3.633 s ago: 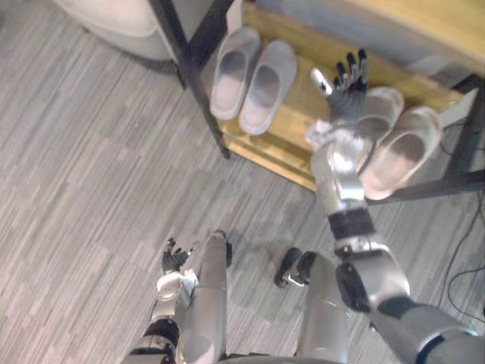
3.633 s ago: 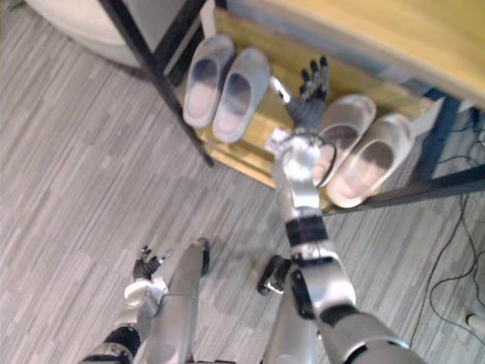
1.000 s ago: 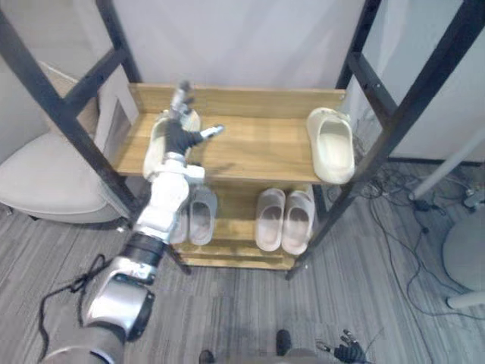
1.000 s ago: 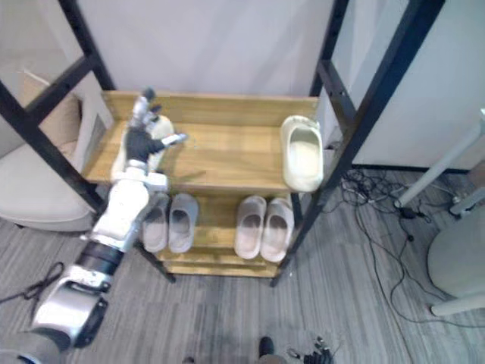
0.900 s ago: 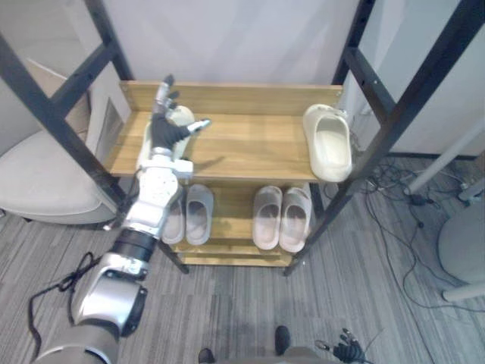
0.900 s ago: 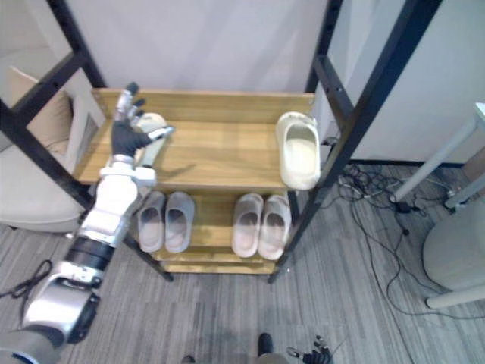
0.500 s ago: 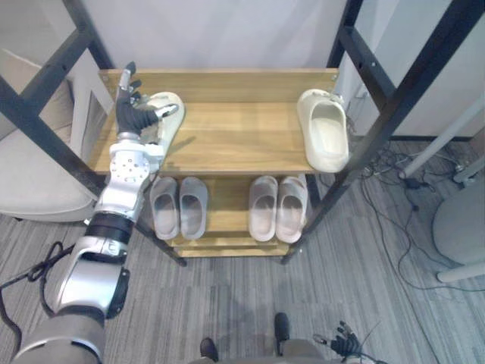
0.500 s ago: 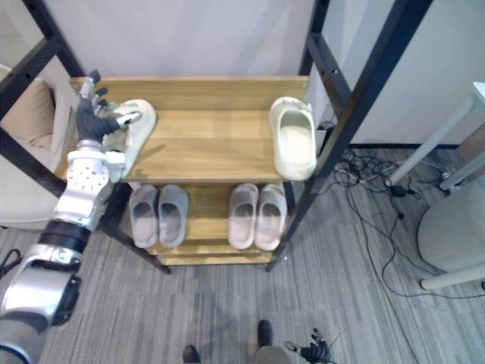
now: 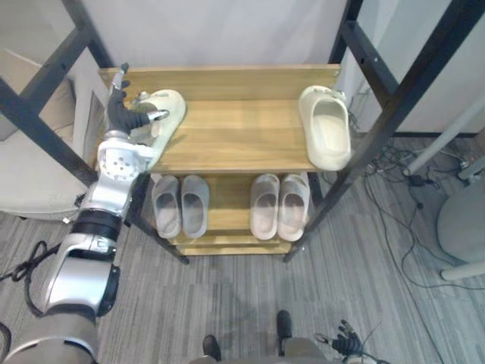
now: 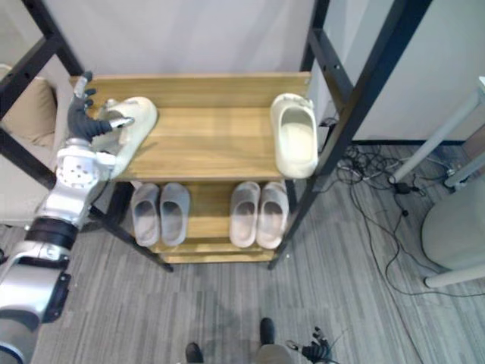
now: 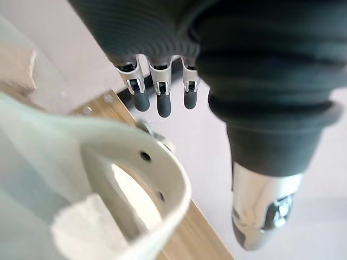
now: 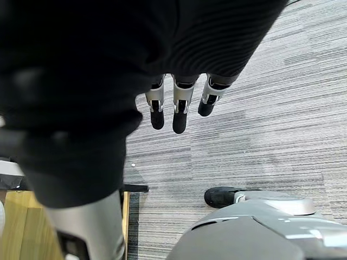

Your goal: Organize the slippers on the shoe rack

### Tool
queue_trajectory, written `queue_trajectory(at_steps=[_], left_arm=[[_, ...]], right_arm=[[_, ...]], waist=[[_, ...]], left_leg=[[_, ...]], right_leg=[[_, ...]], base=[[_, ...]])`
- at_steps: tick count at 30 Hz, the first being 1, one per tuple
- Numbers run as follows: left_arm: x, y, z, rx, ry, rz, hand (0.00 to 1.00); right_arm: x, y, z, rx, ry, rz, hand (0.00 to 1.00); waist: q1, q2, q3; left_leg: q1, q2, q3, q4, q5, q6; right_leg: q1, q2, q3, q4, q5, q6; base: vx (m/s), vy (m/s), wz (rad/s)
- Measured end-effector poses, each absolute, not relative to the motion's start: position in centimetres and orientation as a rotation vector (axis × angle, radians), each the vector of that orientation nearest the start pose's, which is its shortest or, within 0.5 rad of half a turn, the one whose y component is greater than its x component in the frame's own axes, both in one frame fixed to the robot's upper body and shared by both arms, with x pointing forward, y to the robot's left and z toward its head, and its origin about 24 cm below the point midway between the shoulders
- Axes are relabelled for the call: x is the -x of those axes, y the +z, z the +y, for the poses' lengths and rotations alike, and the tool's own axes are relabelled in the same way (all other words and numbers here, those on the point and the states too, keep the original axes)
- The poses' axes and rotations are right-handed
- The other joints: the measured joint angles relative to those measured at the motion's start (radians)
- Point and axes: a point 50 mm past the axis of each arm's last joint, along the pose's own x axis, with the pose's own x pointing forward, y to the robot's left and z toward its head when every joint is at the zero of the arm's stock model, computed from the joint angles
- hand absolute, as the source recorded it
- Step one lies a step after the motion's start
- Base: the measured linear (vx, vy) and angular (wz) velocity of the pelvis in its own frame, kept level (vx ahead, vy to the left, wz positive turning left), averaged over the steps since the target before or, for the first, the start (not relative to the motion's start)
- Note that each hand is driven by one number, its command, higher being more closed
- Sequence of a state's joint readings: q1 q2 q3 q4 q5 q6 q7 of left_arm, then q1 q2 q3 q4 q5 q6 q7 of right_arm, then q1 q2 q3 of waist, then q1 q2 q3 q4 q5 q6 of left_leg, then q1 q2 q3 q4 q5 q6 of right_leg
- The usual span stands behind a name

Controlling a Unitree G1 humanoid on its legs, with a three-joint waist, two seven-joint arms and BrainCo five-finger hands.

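A cream slipper [image 9: 168, 108] lies at the left end of the rack's wooden top shelf [image 9: 235, 136], toe toward the back. My left hand [image 9: 121, 117] is at its outer side, open, fingers straight and thumb reaching over the slipper's edge. In the left wrist view the slipper's strap [image 11: 124, 157] shows under the straight fingers [image 11: 157, 103]. Its cream mate [image 9: 327, 140] lies at the shelf's right end, by the black post. My right hand [image 9: 345, 350] hangs low over the floor, with fingers [image 12: 179, 116] straight and holding nothing.
On the lower shelf stand two pairs of grey slippers, one left [image 9: 180, 206] and one right [image 9: 280, 206]. Black frame posts [image 9: 394, 98] flank the rack. A beige cushion [image 9: 26, 178] sits to the left, with cables [image 9: 402, 171] and a round white base [image 9: 464, 235] to the right.
The camera has risen from the floor to look at the whole rack. My left hand has slid toward the shelf's left end, now beside the left cream slipper instead of over it.
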State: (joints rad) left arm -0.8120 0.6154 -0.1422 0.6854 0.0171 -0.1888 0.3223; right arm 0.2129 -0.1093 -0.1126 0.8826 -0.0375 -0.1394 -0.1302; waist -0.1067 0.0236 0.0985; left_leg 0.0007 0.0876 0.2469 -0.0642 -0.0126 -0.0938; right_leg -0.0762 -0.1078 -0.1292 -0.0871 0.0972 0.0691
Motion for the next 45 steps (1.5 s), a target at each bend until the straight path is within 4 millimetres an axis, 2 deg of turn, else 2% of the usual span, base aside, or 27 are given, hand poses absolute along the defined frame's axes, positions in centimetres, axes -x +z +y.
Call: queue_trajectory(at_steps=[8,13,19,24,28,34,36,45], left_arm=[[-37.0,21.5,25.9,-0.615,0.371,-0.445,0.00],[-36.9,21.9,25.8,-0.694,0.371,-0.463,0.00],[-37.4,21.2,25.8,-0.849,0.364,-0.409,0.00],[-37.9,22.4,26.7,-0.997,0.399,-0.381,0.00],[-38.2,23.2,26.6,-1.033,0.416,-0.387,0.00],[-38.6,24.2,25.9,-1.091,0.414,-0.403,0.00],[-38.7,25.4,25.6,-1.102,0.428,-0.435,0.00],[-39.1,25.9,24.5,-1.164,0.418,-0.447,0.00]], right_arm=[[-8.6,-14.5,-22.0,0.154,-0.294,0.939,0.00],[-8.7,-14.5,-22.0,0.157,-0.289,0.938,0.00],[-8.8,-14.5,-22.0,0.160,-0.286,0.937,0.00],[-8.8,-14.5,-22.1,0.159,-0.287,0.935,0.00],[-8.9,-14.5,-22.0,0.158,-0.286,0.931,0.00],[-9.0,-14.5,-22.0,0.160,-0.284,0.928,0.00],[-9.3,-14.4,-21.8,0.164,-0.276,0.921,0.00],[-10.6,-13.7,-21.4,0.166,-0.266,0.862,0.00]], waist=[[0.005,0.005,0.003],[0.005,0.006,0.004],[0.003,0.007,0.004],[0.003,0.006,0.005],[-0.001,0.006,0.005],[-0.003,0.006,0.008],[0.002,0.002,0.017],[-0.005,-0.006,0.036]], left_leg=[[0.000,-0.004,-0.010,0.000,0.001,0.001],[-0.002,-0.005,-0.022,0.000,0.003,0.004],[-0.010,-0.010,-0.027,0.000,0.007,0.009],[-0.034,-0.013,-0.008,0.000,0.009,0.013],[-0.036,-0.013,-0.004,-0.002,0.009,0.012],[-0.045,-0.012,0.000,-0.001,0.006,0.011],[-0.071,-0.012,0.007,0.002,0.008,0.012],[-0.090,-0.010,0.048,0.019,-0.007,0.014]], right_leg=[[0.004,-0.004,-0.007,0.000,0.000,0.000],[0.008,-0.005,-0.019,0.000,0.000,0.000],[0.003,-0.012,-0.023,0.000,0.000,0.000],[-0.039,-0.013,0.000,0.014,0.001,0.001],[-0.044,-0.013,0.003,0.014,0.002,0.002],[-0.056,-0.014,0.012,0.016,0.002,0.002],[-0.089,-0.014,0.026,0.022,0.009,0.003],[-0.123,-0.012,0.066,0.028,0.014,0.004]], base=[[-0.01,-0.008,0.02],[-0.01,-0.017,0.06],[-0.03,-0.013,0.04],[-0.02,-0.008,-0.10],[0.01,-0.017,-0.06],[-0.01,-0.006,-0.01],[-0.04,-0.013,-0.11],[0.00,-0.006,-0.13]])
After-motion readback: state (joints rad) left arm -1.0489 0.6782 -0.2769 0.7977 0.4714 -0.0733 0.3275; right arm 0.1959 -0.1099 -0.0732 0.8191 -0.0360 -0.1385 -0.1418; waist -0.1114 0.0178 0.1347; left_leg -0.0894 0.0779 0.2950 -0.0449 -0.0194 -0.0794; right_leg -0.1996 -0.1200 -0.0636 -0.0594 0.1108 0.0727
